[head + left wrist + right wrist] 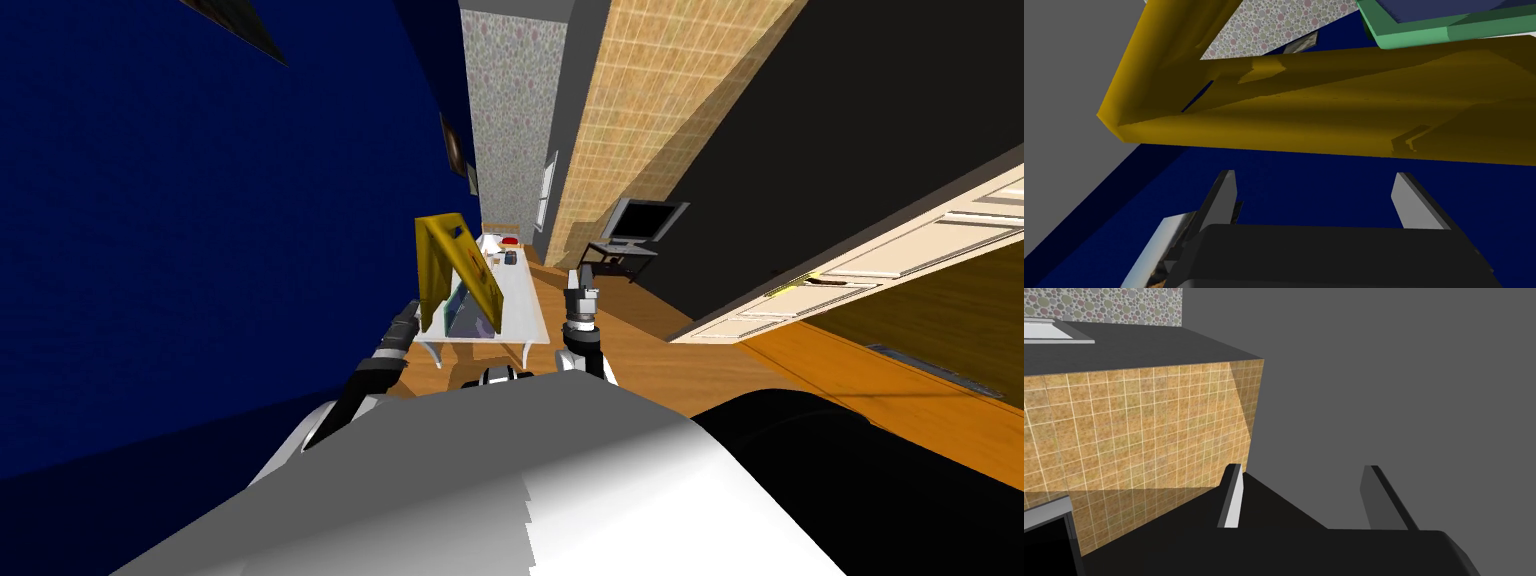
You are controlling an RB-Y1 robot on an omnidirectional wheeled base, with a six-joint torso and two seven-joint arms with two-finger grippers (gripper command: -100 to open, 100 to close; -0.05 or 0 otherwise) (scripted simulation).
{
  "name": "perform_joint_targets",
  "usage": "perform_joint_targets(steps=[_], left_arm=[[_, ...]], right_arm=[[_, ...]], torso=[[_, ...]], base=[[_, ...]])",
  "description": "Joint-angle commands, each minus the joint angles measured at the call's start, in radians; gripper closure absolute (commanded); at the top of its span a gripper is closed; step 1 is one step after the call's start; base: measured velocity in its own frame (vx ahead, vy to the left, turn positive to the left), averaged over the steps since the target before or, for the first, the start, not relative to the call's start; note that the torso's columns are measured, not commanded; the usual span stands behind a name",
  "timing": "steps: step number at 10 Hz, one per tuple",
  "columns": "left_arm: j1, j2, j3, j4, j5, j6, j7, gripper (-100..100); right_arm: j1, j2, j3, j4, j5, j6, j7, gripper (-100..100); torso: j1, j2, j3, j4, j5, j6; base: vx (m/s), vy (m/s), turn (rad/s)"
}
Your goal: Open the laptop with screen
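The laptop [457,265] stands on the near end of a white table [525,300], a yellow folding warning sign standing right by it. My left gripper [414,306] is at the yellow sign's left side. In the left wrist view the yellow sign [1324,120] runs across just beyond the left gripper [1316,181], which is open with nothing between its fingers. The green-framed dark blue laptop [1424,22] lies behind the sign. My right gripper [581,281] is raised to the right of the table, away from the laptop. In its wrist view the right gripper [1304,472] is open and holds nothing.
A red thing [510,242] and a small dark thing [511,258] sit at the table's far end. A monitor [642,220] on a dark stand is to the right. A blue wall [200,250] is close on the left. A cream panelled door stands at the right.
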Motion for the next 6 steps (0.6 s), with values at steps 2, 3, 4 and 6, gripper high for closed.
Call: perform_joint_targets(steps=[2,3,4,6], left_arm=[[0.006,0.046,-0.001,0.011,-0.023,0.074,-0.004,-100],[0.007,0.058,-0.002,0.014,-0.030,0.095,-0.005,-100],[0.008,0.070,-0.003,0.017,-0.037,0.115,-0.006,-100],[0.011,0.091,-0.004,0.023,-0.049,0.153,-0.009,-100]], right_arm=[[0.000,0.000,0.000,0.000,0.000,0.000,0.000,0],[0.000,0.000,0.000,0.000,0.000,0.000,0.000,0],[0.000,0.000,0.000,0.000,0.000,0.000,0.000,0],[0.000,0.000,0.000,0.000,0.000,0.000,0.000,0]], torso=[[0.000,0.000,0.000,0.000,0.000,0.000],[0.000,0.000,0.000,0.000,0.000,0.000],[0.000,0.000,0.000,0.000,0.000,0.000],[0.000,0.000,0.000,0.000,0.000,0.000]], base=[[0.025,-0.002,-0.080],[0.028,-0.001,-0.083],[0.028,-0.001,-0.109],[0.024,0.002,-0.064]])
